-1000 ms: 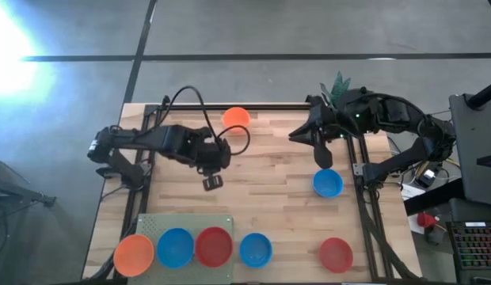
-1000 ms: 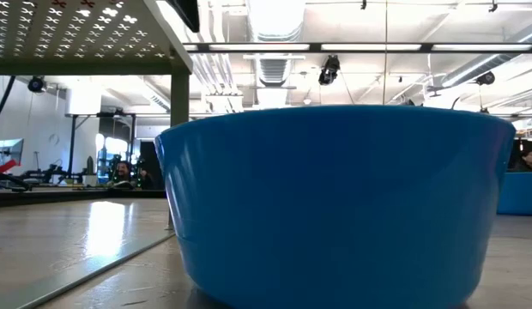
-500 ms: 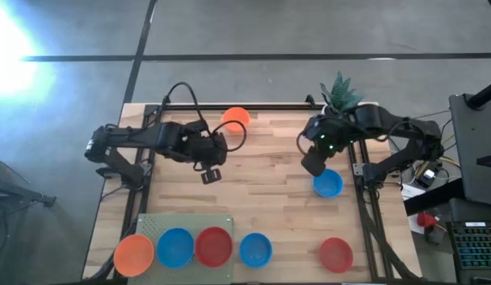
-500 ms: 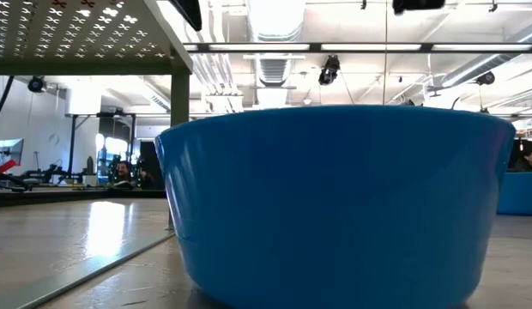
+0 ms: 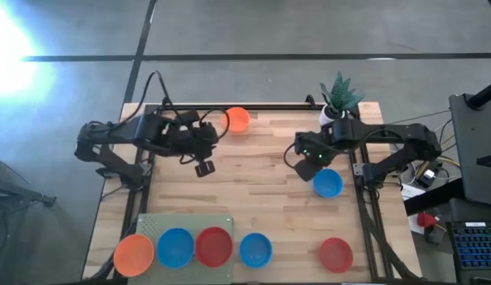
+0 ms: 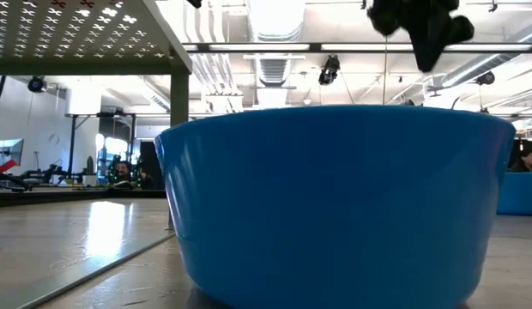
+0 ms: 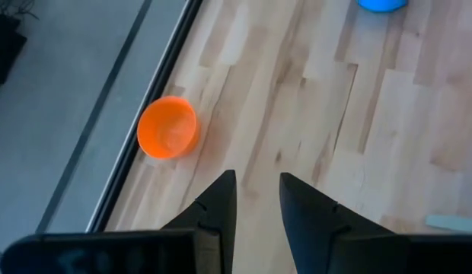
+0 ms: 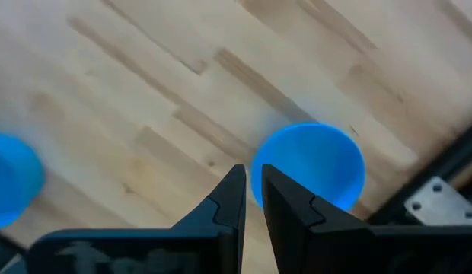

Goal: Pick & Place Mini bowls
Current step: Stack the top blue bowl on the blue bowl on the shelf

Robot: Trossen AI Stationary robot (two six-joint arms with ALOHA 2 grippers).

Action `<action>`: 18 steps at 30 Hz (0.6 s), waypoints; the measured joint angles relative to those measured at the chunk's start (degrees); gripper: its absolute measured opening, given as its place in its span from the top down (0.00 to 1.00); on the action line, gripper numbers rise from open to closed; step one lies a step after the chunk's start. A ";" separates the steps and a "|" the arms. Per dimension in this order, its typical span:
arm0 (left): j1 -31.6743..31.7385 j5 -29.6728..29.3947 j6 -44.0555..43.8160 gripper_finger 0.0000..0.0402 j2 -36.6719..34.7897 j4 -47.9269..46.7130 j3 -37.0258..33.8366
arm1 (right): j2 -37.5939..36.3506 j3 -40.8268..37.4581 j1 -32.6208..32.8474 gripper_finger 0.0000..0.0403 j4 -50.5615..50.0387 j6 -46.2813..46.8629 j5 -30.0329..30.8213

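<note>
Right gripper (image 5: 307, 169) nearly closed, empty, above the blue bowl (image 5: 328, 184) at right; left gripper (image 5: 203, 168) slightly parted, empty, near the far orange bowl (image 5: 237, 119). Four bowls line the near edge; three still scattered.

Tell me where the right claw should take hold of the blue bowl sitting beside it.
Grip the blue bowl by its rim, coming straight down from above. It sits upright and open, alone on the table, so one finger can probably go inside the wall and one outside. The right claw hangs nearly shut beside it.
</note>
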 joint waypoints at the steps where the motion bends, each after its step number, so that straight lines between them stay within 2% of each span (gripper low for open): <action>1: 0.00 -0.03 0.03 0.77 -0.39 -0.01 0.00 | 0.00 -1.09 -0.10 0.89 0.23 0.93 0.04; 5: 0.00 -0.12 0.13 0.77 -0.87 0.36 0.00 | -0.06 -5.49 -0.28 0.89 0.24 3.87 -0.58; 10: 0.00 -0.12 0.38 0.77 -0.93 0.31 0.00 | -0.08 -11.04 -0.27 0.82 1.60 6.56 -0.68; 18: 0.00 -0.12 1.31 0.77 -0.94 0.31 0.00 | -0.10 -21.68 -0.26 0.71 13.67 9.51 -1.69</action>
